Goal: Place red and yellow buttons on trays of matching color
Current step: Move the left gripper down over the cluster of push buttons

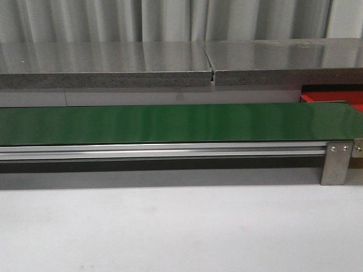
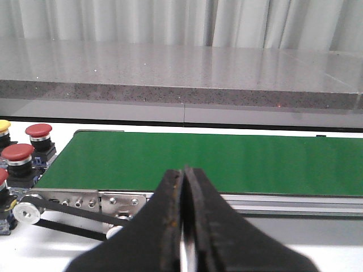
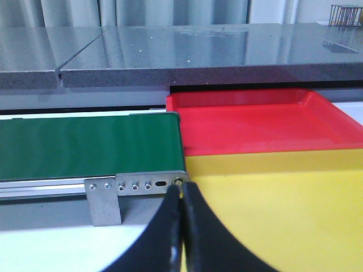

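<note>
At the near edge of the table both arms hang low, each facing the belt. Left gripper [image 2: 184,226]: fingers pressed together, nothing between them. Right gripper [image 3: 181,238]: likewise closed on nothing.

Beyond the left gripper runs the green belt [image 2: 198,161], bare along its whole seen length. Off its end, on the robot's left, stands a cluster of buttons: two red buttons [image 2: 39,131] [image 2: 17,152] in full sight, a third red cap cut by the frame edge, and one yellow button [image 2: 4,125] only partly seen. Each has a domed cap over a dark boxy body.

Beyond the right gripper, at the belt's other end, the red tray [image 3: 255,127] lies just behind the yellow tray [image 3: 272,215], the two touching edge to edge. Both hold nothing yet.

Handling, by my guess: buttons are rigid, light, hard plastic; the dome is smooth and would slip under the fingers. Better to take hold across the square body or the neck below the cap. Not fragile. The fingers must part first.
</note>
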Action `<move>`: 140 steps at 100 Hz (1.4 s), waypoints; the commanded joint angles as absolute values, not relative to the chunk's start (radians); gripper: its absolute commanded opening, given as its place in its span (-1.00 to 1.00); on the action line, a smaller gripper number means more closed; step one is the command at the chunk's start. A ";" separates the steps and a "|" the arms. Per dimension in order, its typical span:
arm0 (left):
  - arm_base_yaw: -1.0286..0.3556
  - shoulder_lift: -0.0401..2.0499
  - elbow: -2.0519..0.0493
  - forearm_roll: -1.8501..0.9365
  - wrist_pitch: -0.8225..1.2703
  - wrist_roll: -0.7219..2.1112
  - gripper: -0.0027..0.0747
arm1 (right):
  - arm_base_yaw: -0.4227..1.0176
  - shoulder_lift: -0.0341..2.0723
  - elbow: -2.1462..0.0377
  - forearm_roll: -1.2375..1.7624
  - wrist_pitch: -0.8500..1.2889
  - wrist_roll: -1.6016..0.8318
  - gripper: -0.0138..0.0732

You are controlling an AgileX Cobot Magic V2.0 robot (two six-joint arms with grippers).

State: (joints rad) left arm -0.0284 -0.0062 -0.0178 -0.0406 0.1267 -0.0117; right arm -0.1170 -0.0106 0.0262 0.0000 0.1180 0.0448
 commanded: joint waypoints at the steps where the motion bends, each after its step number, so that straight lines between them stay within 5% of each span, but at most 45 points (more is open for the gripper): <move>1: -0.029 -0.020 -0.096 -0.046 0.062 -0.021 -0.98 | -0.122 -0.026 0.017 -0.005 0.041 0.040 -0.84; 48: -0.029 0.523 -0.676 -0.073 0.682 -0.021 -0.98 | -0.122 -0.026 0.017 -0.005 0.041 0.040 -0.84; 94: -0.029 0.759 -0.732 -0.099 0.695 -0.021 -0.95 | -0.122 -0.026 0.017 -0.005 0.041 0.040 -0.84; 104: -0.029 0.771 -0.732 -0.099 0.694 -0.021 -0.65 | -0.122 -0.026 0.017 -0.005 0.041 0.040 -0.84; 123: -0.029 0.773 -0.732 -0.103 0.694 -0.022 0.49 | -0.122 -0.026 0.017 -0.005 0.041 0.040 -0.84; 140: -0.029 0.773 -0.732 -0.099 0.694 -0.068 0.64 | -0.122 -0.026 0.017 -0.005 0.041 0.040 -0.84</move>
State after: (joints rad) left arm -0.0284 0.7717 -0.6959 -0.0933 0.7456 -0.0187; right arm -0.1170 -0.0106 0.0262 0.0000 0.1180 0.0448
